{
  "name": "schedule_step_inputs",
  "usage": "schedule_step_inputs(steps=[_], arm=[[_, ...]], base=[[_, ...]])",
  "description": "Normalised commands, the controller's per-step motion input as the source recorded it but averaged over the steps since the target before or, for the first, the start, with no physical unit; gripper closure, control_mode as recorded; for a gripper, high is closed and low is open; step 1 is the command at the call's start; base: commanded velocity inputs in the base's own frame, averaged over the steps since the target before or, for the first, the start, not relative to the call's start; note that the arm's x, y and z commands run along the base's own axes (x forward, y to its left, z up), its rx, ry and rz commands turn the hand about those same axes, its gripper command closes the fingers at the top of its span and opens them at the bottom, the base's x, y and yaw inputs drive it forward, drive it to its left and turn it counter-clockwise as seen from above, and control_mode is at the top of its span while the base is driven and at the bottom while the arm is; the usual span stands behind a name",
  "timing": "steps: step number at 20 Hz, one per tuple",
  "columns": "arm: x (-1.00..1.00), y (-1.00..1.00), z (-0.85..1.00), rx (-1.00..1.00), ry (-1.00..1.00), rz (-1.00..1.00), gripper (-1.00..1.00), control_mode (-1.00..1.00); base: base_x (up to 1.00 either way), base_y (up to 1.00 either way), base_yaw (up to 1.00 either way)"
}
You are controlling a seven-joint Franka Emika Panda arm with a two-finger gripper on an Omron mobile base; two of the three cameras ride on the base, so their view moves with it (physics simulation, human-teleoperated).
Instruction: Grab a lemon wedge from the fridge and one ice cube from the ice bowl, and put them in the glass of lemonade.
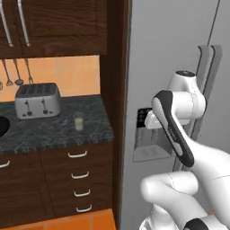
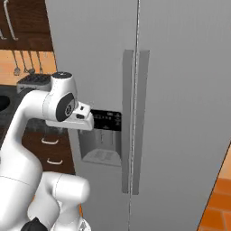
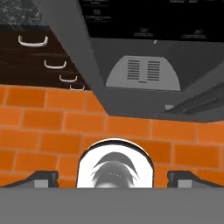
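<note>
With the fridge [image 2: 180,90] doors shut, nothing's done: empty gripper [image 3: 113,178] spread wide by the dispenser, glass of lemonade [image 1: 79,124] at nine o'clock, seemingly without additions.

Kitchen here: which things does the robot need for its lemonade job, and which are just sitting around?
Needed:
fridge, doors shut
glass of lemonade on the counter
gripper, open and empty

Just there:
toaster
hanging utensils
drawers
</note>
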Motion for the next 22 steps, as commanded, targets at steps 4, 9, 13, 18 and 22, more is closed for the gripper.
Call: schedule_step_inputs(steps=[4, 9, 13, 18, 22], arm=[[0.0, 0.0, 0.0, 0.0, 0.0, 0.0, -1.0, 1.0], [0.0, 0.0, 0.0, 0.0, 0.0, 0.0, -1.0, 1.0], [0.0, 0.0, 0.0, 0.0, 0.0, 0.0, -1.0, 1.0], [0.0, 0.0, 0.0, 0.0, 0.0, 0.0, -1.0, 1.0], [0.0, 0.0, 0.0, 0.0, 0.0, 0.0, -1.0, 1.0]], base=[[0.0, 1.0, 0.0], [0.25, 1.0, 0.0], [0.45, 0.94, 0.0], [0.47, 0.76, -0.05], [0.74, 0.39, -0.04]])
